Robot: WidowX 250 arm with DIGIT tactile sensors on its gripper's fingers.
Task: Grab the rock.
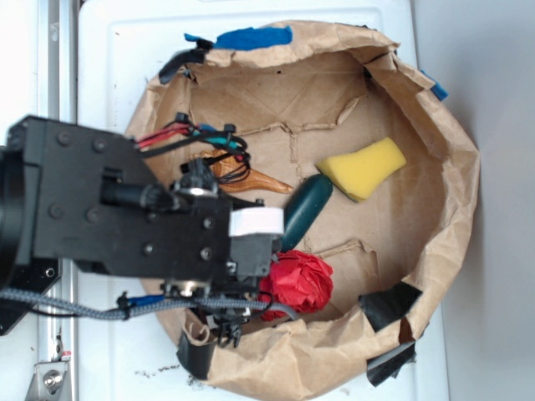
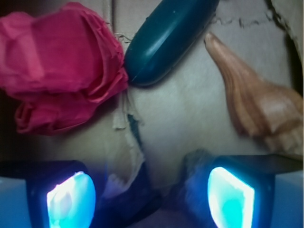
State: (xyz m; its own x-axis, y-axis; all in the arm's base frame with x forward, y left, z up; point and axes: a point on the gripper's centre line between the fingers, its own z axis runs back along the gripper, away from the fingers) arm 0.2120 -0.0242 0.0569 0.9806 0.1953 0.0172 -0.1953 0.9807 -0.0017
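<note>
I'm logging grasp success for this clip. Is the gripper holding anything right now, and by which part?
Nothing is held. In the wrist view the gripper is open, its pads apart over bare brown paper.

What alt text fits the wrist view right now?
Two glowing blue gripper fingers sit open at the bottom over brown paper. Above lie a crumpled red paper wad, dark green oblong object and tan spiral seashell; no rock is clearly visible.

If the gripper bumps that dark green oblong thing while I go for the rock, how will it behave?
The dark green oblong looks smooth and rounded, so it would probably roll or slide aside rather than stay put. Its glossy skin suggests it may slip under a glancing touch. One end appears to touch the red crumpled paper, which might cushion a push that way.
</note>
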